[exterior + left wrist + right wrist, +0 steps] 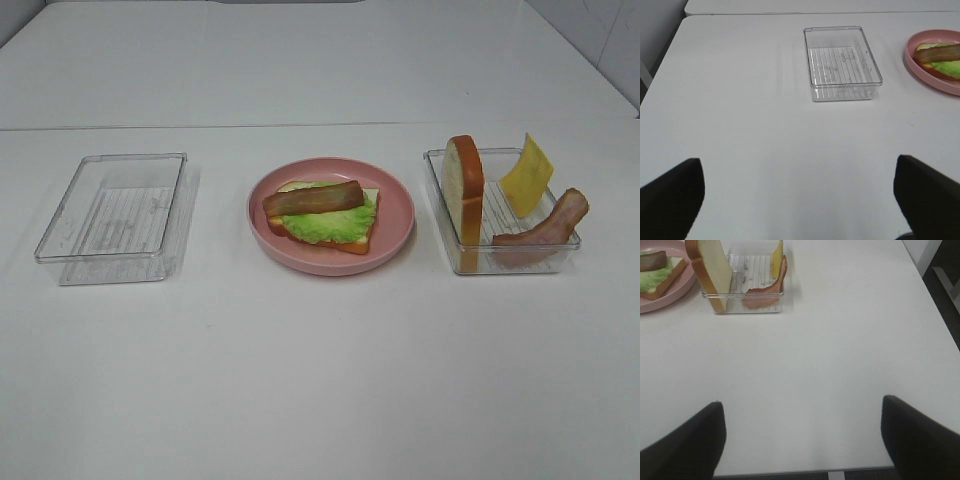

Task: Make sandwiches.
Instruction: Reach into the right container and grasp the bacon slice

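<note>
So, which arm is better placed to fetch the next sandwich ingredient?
Probably the right arm: the cheese slice, bacon strip and bread slice sit in the tray on its side, and the right gripper is open.

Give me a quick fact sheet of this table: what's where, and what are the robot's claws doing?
Plate: pink plate, between the two trays
Stack on it, bottom up: bread slice, lettuce leaf, bacon strip
Right tray: upright bread slice, cheese square, second bacon strip
Left tray: nothing in it
Left gripper: open, above bare table
Right gripper: open, above bare table
Still to add: cheese, top bread
</note>
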